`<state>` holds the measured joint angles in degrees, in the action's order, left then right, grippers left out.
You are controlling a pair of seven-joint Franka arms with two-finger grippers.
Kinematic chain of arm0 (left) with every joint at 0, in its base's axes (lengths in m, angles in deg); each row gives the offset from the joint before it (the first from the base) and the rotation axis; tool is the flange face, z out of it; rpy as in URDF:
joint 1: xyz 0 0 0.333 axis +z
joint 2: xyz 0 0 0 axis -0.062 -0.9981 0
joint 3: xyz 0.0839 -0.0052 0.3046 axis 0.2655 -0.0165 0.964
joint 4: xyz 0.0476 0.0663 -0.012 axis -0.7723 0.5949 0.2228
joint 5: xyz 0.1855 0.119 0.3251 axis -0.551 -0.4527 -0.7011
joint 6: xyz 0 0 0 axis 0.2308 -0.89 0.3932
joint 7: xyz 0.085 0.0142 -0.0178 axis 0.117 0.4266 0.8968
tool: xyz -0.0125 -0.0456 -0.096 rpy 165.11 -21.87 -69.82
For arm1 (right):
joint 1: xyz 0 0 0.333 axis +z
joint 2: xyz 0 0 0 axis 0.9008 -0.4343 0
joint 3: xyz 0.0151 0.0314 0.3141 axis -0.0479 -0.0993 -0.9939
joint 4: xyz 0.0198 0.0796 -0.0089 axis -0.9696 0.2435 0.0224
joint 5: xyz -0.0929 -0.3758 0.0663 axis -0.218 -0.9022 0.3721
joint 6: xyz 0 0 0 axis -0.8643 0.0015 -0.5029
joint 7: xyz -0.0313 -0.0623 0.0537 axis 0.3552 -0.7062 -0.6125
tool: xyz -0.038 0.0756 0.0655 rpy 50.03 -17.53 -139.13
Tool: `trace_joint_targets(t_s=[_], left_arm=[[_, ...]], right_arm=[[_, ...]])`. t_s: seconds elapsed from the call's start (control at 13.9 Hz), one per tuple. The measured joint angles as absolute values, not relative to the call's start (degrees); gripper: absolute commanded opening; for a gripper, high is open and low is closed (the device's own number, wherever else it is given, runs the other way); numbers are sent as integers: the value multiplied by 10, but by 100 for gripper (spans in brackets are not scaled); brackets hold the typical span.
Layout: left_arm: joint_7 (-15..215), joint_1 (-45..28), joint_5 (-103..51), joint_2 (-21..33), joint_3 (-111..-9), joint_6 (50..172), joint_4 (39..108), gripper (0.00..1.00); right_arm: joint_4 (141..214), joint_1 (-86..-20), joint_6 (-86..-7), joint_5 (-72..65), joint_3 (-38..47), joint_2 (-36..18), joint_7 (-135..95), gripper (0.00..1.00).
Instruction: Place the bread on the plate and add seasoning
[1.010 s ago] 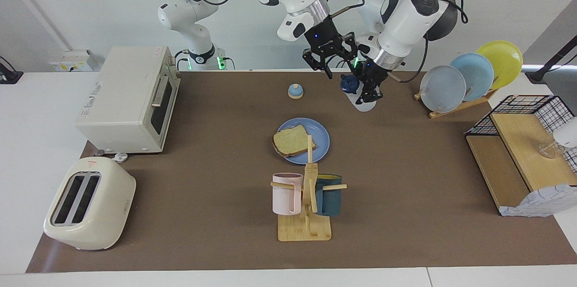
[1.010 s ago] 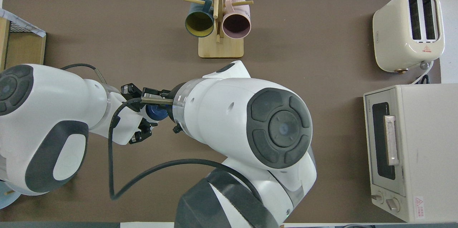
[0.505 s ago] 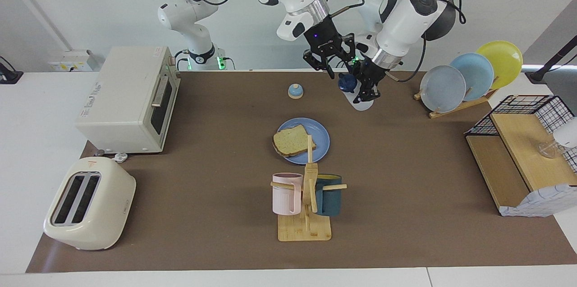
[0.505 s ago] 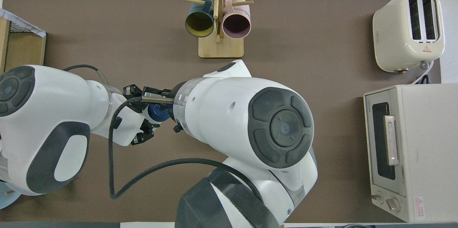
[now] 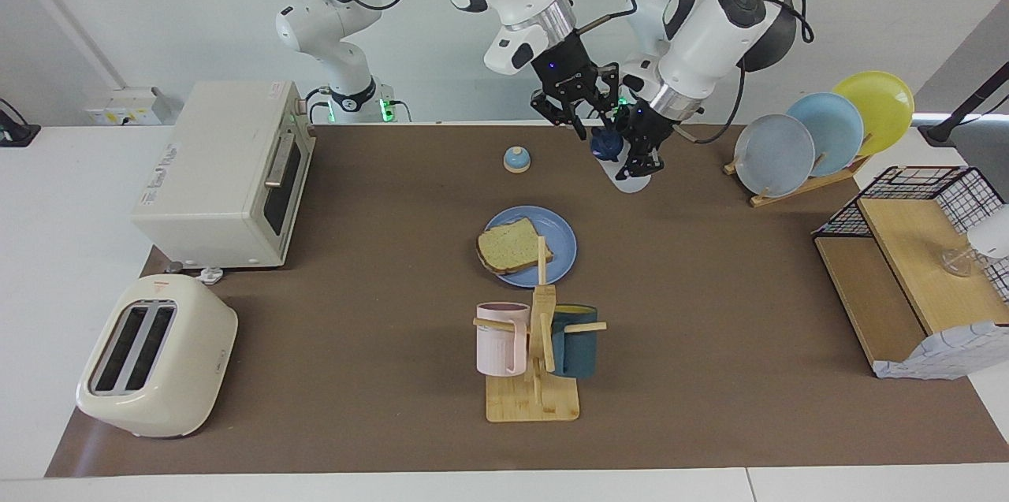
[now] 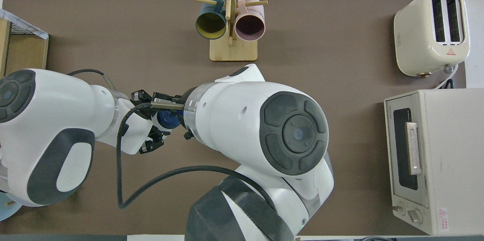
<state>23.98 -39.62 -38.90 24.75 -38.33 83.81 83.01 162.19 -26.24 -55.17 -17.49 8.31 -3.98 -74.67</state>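
Bread (image 5: 514, 250): flat on the blue plate (image 5: 558, 237), mid-surface, just nearer the robots than the mug rack (image 5: 534, 360). Seasoning (image 5: 621, 163): tilted, raised off the surface, pinched at its body by the left gripper (image 5: 640, 160). Right gripper (image 5: 587, 124): at the bottle's blue cap; finger spread cannot be told.

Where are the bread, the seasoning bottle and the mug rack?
bread (image 5: 512, 247), facing view, middle of the slice's crumb, on the blue plate.
seasoning bottle (image 5: 605, 144), facing view, its dark blue cap, in the left gripper.
mug rack (image 6: 233, 50), overhead view, bare part of its wooden base.
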Motion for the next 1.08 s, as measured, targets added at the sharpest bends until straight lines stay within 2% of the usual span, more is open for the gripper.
trace_joint_targets(t_s=[0.07, 0.29, 0.5, 1.08], left_arm=[[240, -396, -388, 248, -383, 838, 830, 0], [240, -396, -386, 248, -383, 838, 830, 0], [240, -396, -386, 248, -383, 838, 830, 0], [240, -396, -383, 250, -382, 838, 834, 0]], right_arm=[[1623, -262, -552, -175, 83, -40, -747, 39], [1624, -262, -552, -176, 83, -40, -747, 24], [1624, -262, -551, -176, 83, -40, -747, 0], [1624, -264, -550, -176, 84, -40, -763, 0]])
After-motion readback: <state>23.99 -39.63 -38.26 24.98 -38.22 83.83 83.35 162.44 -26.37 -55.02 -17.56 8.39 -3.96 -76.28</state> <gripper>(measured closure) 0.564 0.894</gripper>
